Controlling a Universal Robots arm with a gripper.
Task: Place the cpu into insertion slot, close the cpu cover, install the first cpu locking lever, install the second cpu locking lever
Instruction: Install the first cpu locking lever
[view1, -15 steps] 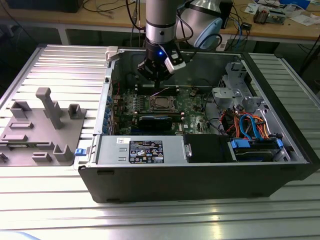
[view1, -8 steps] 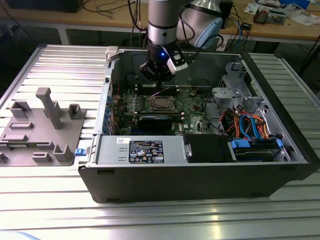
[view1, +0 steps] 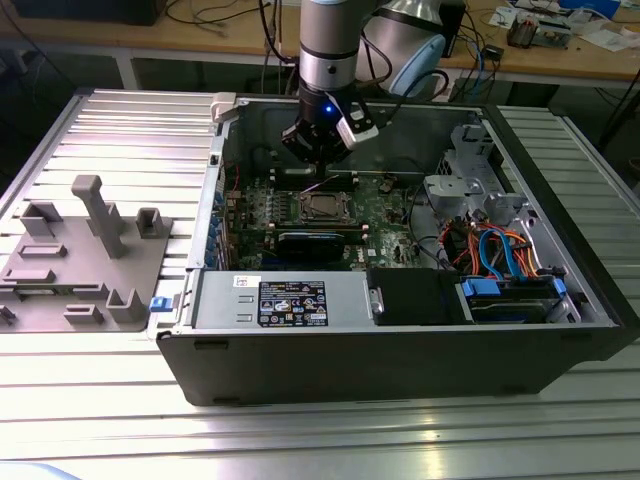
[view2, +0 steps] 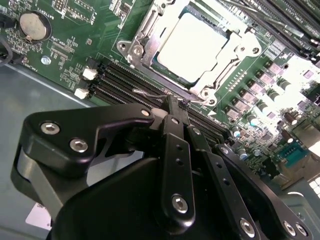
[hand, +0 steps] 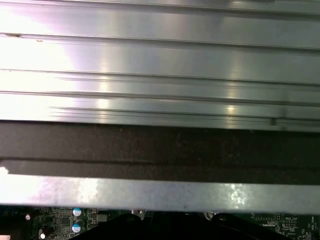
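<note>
The cpu (view2: 192, 42) is seated in the insertion slot (view2: 212, 92), and the cpu cover (view2: 147, 32) is laid down around it, so these two steps are judged done. The gripper (view2: 175, 102) is held with fingers together at a thin wire lever (view2: 147, 93) beside the socket. The levers are judged not yet latched

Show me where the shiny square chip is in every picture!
Exterior view: the cpu sits on the motherboard, near the end effector.
Second wrist view: the cpu lies just past the end effector.
First wrist view: case wall beside a motherboard strip.
Shared landmark: the green motherboard.
</note>
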